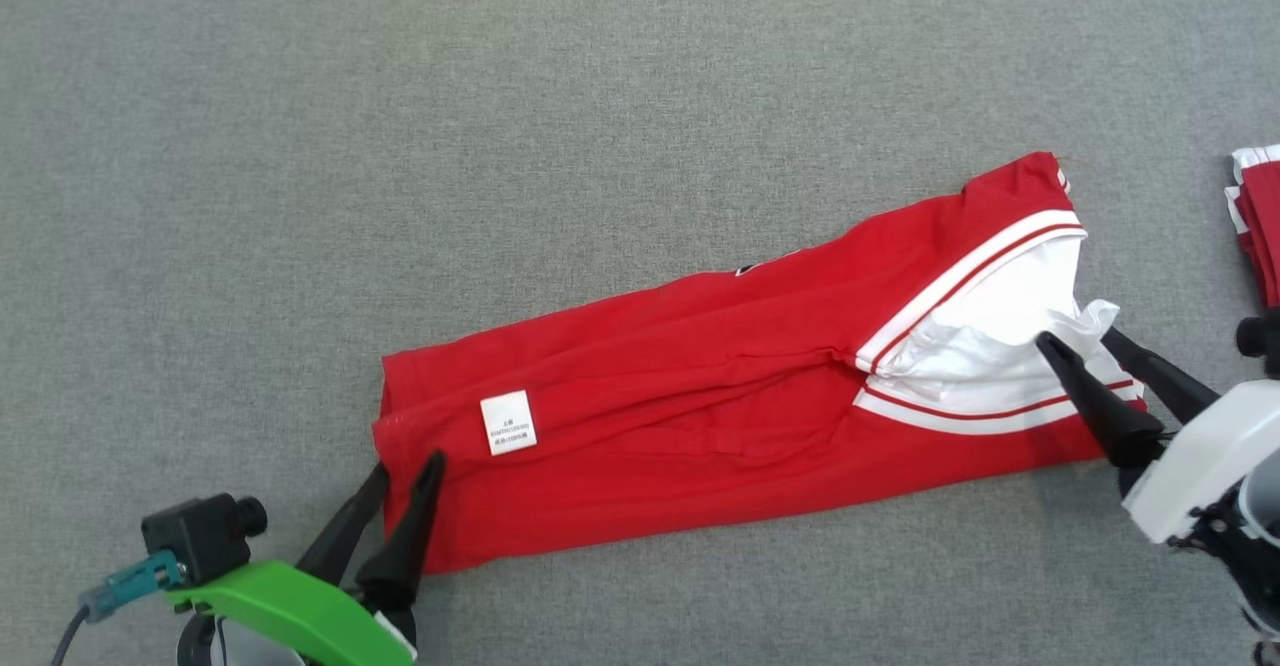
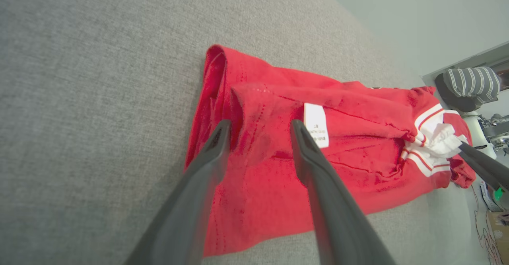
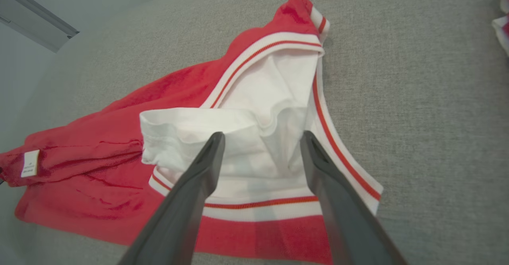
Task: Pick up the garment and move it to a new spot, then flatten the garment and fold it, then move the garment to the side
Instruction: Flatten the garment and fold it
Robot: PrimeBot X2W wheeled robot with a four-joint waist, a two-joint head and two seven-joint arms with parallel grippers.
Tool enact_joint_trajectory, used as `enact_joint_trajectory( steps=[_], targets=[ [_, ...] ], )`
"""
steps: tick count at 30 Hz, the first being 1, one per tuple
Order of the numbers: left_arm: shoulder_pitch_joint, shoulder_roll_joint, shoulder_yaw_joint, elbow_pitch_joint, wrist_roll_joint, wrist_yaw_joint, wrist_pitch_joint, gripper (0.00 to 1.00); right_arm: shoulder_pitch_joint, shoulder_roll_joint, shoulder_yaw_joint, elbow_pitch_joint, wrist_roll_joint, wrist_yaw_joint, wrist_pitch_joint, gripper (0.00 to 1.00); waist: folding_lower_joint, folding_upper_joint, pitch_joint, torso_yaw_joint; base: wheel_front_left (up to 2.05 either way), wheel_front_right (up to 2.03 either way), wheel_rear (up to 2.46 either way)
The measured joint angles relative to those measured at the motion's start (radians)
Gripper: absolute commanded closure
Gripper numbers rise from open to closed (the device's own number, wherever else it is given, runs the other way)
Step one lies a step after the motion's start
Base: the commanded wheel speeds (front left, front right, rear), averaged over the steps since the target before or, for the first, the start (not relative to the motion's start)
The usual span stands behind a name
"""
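Observation:
The garment (image 1: 720, 401) is red with white striped trim and a white inner part, folded into a long strip lying slantwise on the grey surface (image 1: 500, 146). A white label (image 1: 508, 422) shows near its left end. My left gripper (image 1: 405, 471) stands open at that lower left end, its fingers over the red cloth (image 2: 258, 165) without pinching it. My right gripper (image 1: 1075, 338) is open at the right end, fingers spread just over the white crumpled part (image 3: 262, 137). Nothing is held.
A second red and white garment (image 1: 1258, 216) lies at the far right edge of the surface. Grey fabric surface stretches wide above and to the left of the strip. In the left wrist view a striped object (image 2: 471, 84) stands beyond the table.

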Motion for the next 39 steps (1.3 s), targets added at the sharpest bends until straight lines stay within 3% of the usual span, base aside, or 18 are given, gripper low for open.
enact_joint_trajectory(
  steps=[3, 5, 9, 14, 18, 25, 32, 33, 34, 39],
  targets=[
    [0.033, 0.021, -0.016, -0.009, -0.005, 0.002, 0.031, 0.00, 0.016, -0.028, -0.048, -0.045, 0.036, 0.000, 0.077, 0.00, 0.0000, 0.0000, -0.013, 0.003, 0.00, 0.00, 0.00],
    [0.056, 0.045, -0.010, -0.029, 0.025, 0.029, 0.019, 0.00, 0.014, -0.042, -0.102, -0.073, 0.058, 0.000, 0.146, 0.00, 0.0000, 0.0000, -0.016, 0.001, 0.00, 0.00, 0.00],
    [0.074, 0.073, 0.040, -0.049, 0.133, 0.109, -0.085, 0.00, -0.008, -0.071, -0.166, -0.097, 0.032, 0.000, 0.298, 0.00, 0.0000, 0.0000, -0.013, -0.001, 0.00, 0.00, 0.00],
    [0.056, 0.066, 0.067, -0.020, 0.268, 0.157, -0.237, 0.00, -0.102, -0.025, -0.180, -0.045, -0.059, 0.000, 0.413, 0.00, 0.0000, 0.0000, -0.001, 0.028, 0.00, 0.00, 0.00],
    [0.023, 0.035, 0.059, 0.018, 0.301, 0.143, -0.272, 0.00, -0.132, 0.008, -0.167, 0.030, -0.104, 0.000, 0.434, 0.00, 0.0000, 0.0000, 0.005, 0.060, 0.00, 0.00, 0.00],
    [-0.010, -0.003, 0.041, 0.114, 0.357, 0.070, -0.293, 0.00, -0.136, 0.006, -0.147, 0.132, -0.182, 0.000, 0.414, 0.00, 0.0000, 0.0000, 0.013, 0.112, 0.00, 0.00, 0.00],
    [-0.017, -0.064, 0.087, 0.157, 0.423, 0.008, -0.297, 0.00, -0.166, 0.035, -0.138, 0.213, -0.153, -0.001, 0.388, 0.00, 0.0000, 0.0000, 0.011, 0.130, 0.00, 0.00, 0.00],
    [-0.017, -0.072, 0.096, 0.164, 0.431, -0.001, -0.297, 0.00, -0.174, 0.039, -0.129, 0.222, -0.151, -0.001, 0.373, 0.60, 0.0000, 0.0000, 0.009, 0.130, 0.00, 0.00, 0.00],
    [-0.017, -0.072, 0.096, 0.164, 0.431, -0.001, -0.297, 0.00, -0.174, 0.039, -0.129, 0.222, -0.151, -0.001, 0.373, 1.00, 0.0000, 0.0000, 0.009, 0.130, 0.00, 0.00, 0.00],
    [-0.002, -0.112, 0.151, 0.211, 0.477, -0.062, -0.297, 0.00, -0.191, 0.085, -0.091, 0.257, -0.013, 0.000, 0.329, 1.00, 0.0000, 0.0000, -0.019, 0.125, 0.00, 0.00, 0.00]
  ],
)
